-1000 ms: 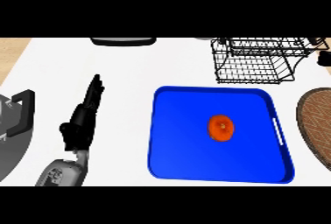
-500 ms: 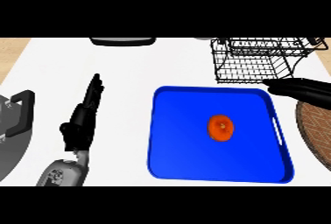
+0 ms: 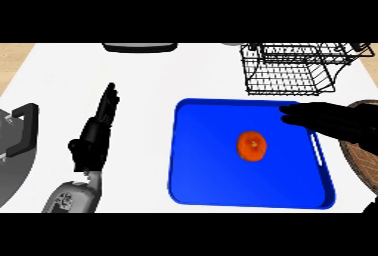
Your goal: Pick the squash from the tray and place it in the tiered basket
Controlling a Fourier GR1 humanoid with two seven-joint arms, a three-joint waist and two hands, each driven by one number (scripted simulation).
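The squash (image 3: pixel 252 145) lies mid-tray (image 3: pixel 214 185). The right hand (image 3: pixel 325 119) hovers over the tray's right rim, fingers straight, grasping nothing. The left hand (image 3: pixel 96 131) rests released, left of the tray. The basket (image 3: pixel 291 70) stands behind.

Glossy plastic tray (image 3: pixel 207 185); black wire basket (image 3: pixel 295 70).

Kitchen setting. White surface (image 3: pixel 184 70) with wood-toned edge at the far left corner. Black wire tiered basket (image 3: pixel 291 70) at the back right, blue serving tray (image 3: pixel 214 175) in the middle, grey pot-like vessel with a black handle (image 3: pixel 18 145) at left, woven brown mat (image 3: pixel 362 155) at right.
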